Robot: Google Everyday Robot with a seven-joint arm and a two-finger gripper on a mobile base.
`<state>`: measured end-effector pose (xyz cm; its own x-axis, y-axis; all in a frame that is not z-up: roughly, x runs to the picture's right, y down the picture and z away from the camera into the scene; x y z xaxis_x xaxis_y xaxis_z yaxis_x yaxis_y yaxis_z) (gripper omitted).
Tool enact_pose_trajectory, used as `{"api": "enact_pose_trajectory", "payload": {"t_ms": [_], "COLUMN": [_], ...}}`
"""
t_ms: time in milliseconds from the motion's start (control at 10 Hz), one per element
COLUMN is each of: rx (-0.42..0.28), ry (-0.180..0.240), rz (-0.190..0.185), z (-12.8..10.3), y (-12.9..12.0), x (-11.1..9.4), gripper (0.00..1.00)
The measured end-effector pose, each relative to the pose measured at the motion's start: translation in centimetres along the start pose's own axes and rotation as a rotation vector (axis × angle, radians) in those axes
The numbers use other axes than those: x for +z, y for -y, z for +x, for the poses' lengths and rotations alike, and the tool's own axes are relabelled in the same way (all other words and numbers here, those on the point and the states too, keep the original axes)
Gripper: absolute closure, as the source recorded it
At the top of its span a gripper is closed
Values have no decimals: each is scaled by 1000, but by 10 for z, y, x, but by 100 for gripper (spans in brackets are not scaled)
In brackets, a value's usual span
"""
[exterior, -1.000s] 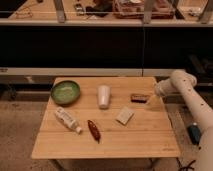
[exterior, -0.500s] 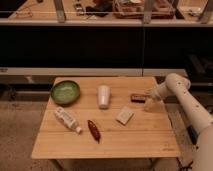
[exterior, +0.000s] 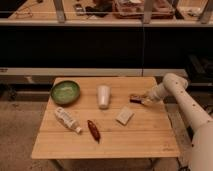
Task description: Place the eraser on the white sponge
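The task is at its opening stage: nothing has been placed yet. The eraser lies flat on the wooden table, right of the white cup and near the table's right edge. The gripper sits low at the eraser's right end, touching it; whether it is spread or pinching the block I cannot tell. The white sponge rests bare nearby, toward the table's front and slightly left of the eraser, with nothing on it. By my reading, 3 steps remain: secure the eraser, lift it, and carry it the short way to set it on the sponge. The green bowl, the white bottle and the reddish-brown oval object lie well apart on the left.
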<state>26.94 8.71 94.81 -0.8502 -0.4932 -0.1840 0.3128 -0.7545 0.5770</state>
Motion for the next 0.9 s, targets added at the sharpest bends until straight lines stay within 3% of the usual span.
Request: {"api": "enact_pose_trajectory", "payload": {"t_ms": [300, 600, 900], "rx": [18, 34, -22], "ry": [0, -49, -76], "rz": [9, 2, 28], "z": [5, 27, 50], "y": [0, 1, 33], "x": [-4, -41, -64], "gripper": [100, 100, 100]}}
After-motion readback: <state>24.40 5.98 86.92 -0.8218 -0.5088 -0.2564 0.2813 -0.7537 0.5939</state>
